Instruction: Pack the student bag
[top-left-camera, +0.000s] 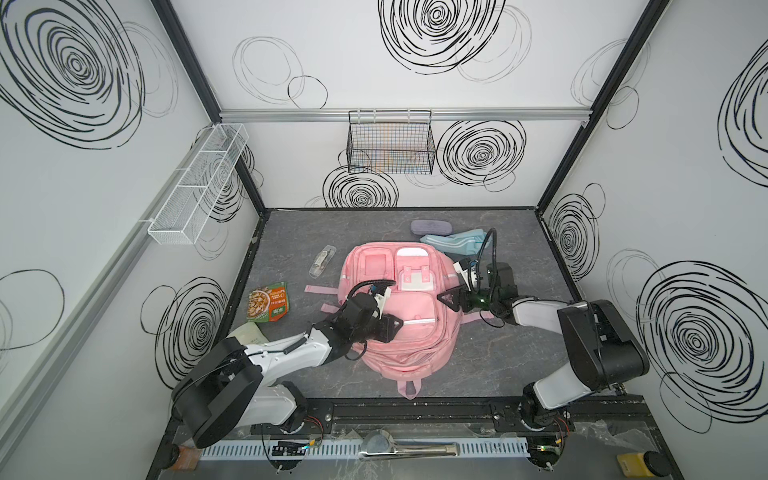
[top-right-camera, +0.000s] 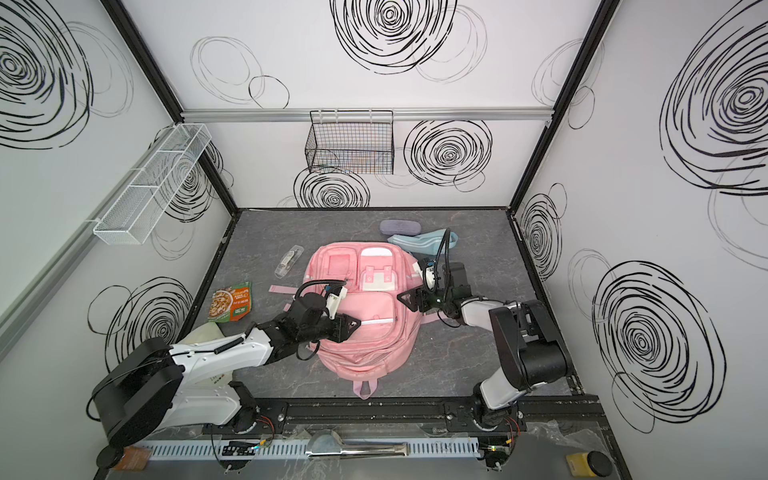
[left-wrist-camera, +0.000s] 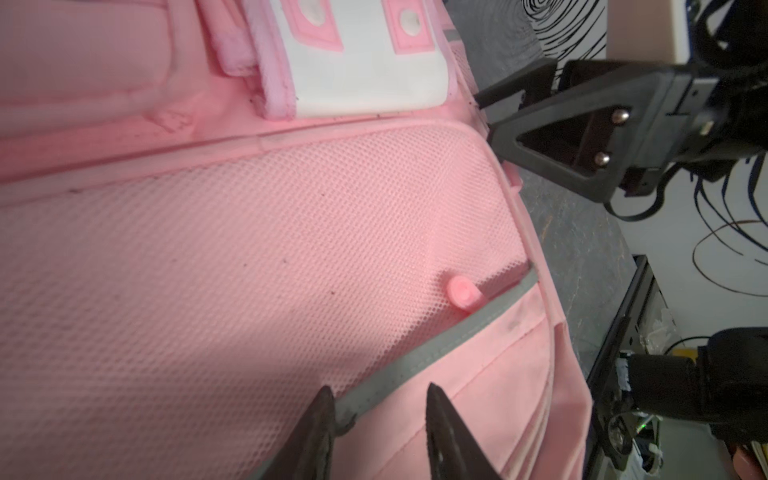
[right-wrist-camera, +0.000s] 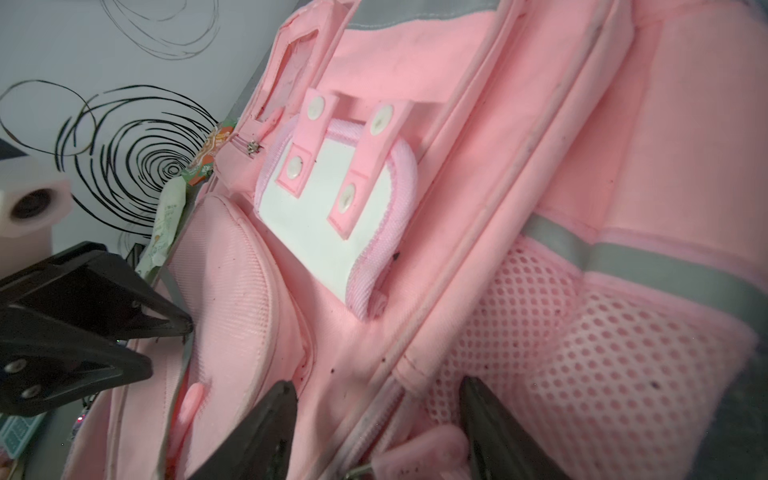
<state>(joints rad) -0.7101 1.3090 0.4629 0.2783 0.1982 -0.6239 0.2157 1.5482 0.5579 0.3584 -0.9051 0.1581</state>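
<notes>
The student bag (top-left-camera: 409, 345) lies flat mid-table, pockets up for access. The left gripper (left-wrist-camera: 380, 386), half open and empty, straddles the grey pocket strip (left-wrist-camera: 436, 347). The right gripper (right-wrist-camera: 376, 382), wide apart, brackets a pink zipper pull (right-wrist-camera: 424, 453), probably to unzip.

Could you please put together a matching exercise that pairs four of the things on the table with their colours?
Things:
1. student bag
2. snack packet
3. hard case
4. fabric pouch

Colours:
A. light blue
B. pink
C. green and orange
D. greyish purple

Pairs: 1-B, 2-C, 3-D, 4-A
</notes>
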